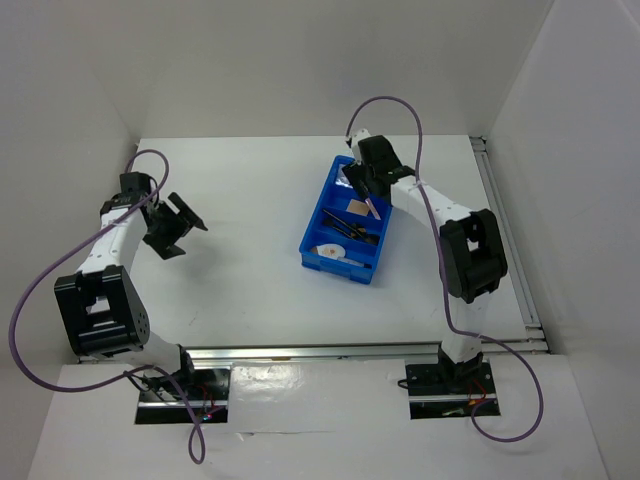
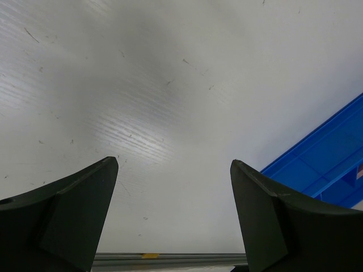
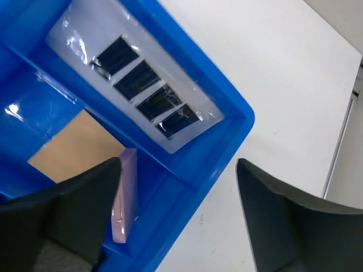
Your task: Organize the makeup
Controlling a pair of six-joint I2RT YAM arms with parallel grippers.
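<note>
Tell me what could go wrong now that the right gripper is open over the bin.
1. The palette strip lies in the far compartment, one end apparently riding up the blue bin wall; it may not settle flat.
2. The right gripper straddles the bin's rim, so retreating sideways could drag the bin.

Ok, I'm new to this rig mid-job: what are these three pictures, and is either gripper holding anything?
Two robot arms are bolted at the table's near edge. The overhead picture shows both: the left gripper hangs over bare table, the right gripper over the blue bin. The other two pictures come from cameras on each wrist, with dark fingers at the bottom. Both grippers are open and hold nothing. Inside the bin lie the palette strip in the end compartment, and next to it a tan pad and a pale pink piece.
</note>
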